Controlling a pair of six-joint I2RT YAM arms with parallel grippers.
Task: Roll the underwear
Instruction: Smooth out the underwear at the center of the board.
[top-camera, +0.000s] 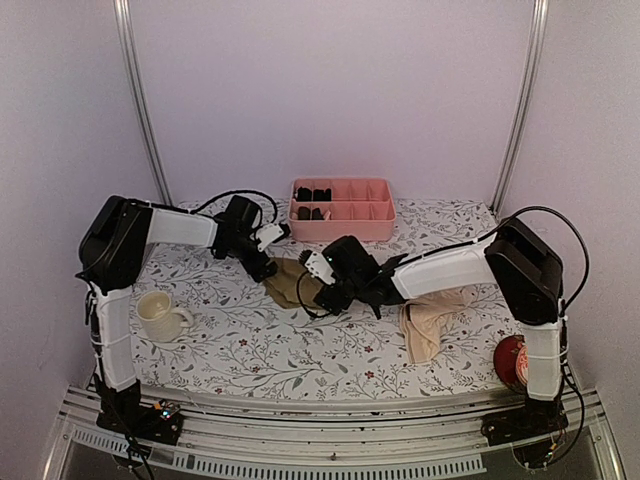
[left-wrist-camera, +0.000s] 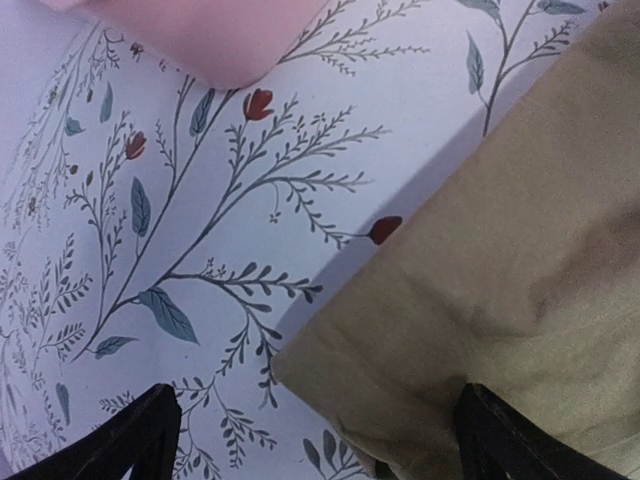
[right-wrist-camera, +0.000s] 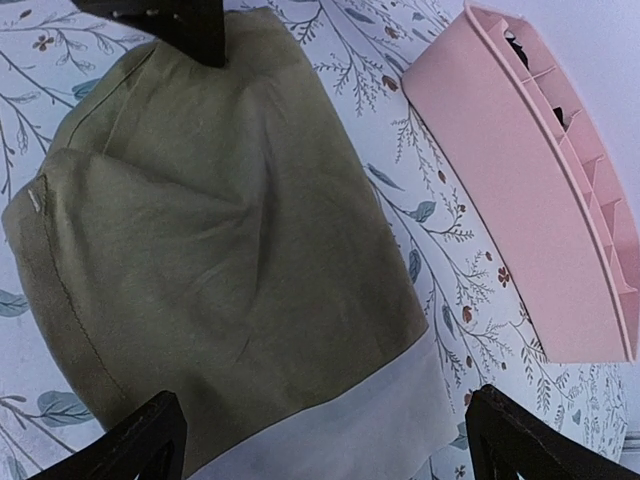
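Observation:
The olive-brown underwear (top-camera: 288, 283) lies flat mid-table, its cream-white part (right-wrist-camera: 365, 415) nearest my right gripper. My left gripper (top-camera: 264, 266) is open at the garment's far-left corner; in the left wrist view (left-wrist-camera: 320, 445) that corner (left-wrist-camera: 480, 280) lies between its spread fingers. My right gripper (top-camera: 326, 296) is open over the garment's right end; in the right wrist view (right-wrist-camera: 325, 445) the cloth (right-wrist-camera: 220, 240) spans the gap between its fingers. A left finger (right-wrist-camera: 185, 25) shows at the cloth's far end. The pale peach-beige underwear (top-camera: 430, 325) lies crumpled at the right, under the right forearm.
A pink compartment tray (top-camera: 345, 225) with small black bundles (top-camera: 312, 195) stands at the back, also seen from the right wrist (right-wrist-camera: 520, 190). A cream mug (top-camera: 160, 315) stands at the front left. A red object (top-camera: 510, 360) sits by the right arm's base.

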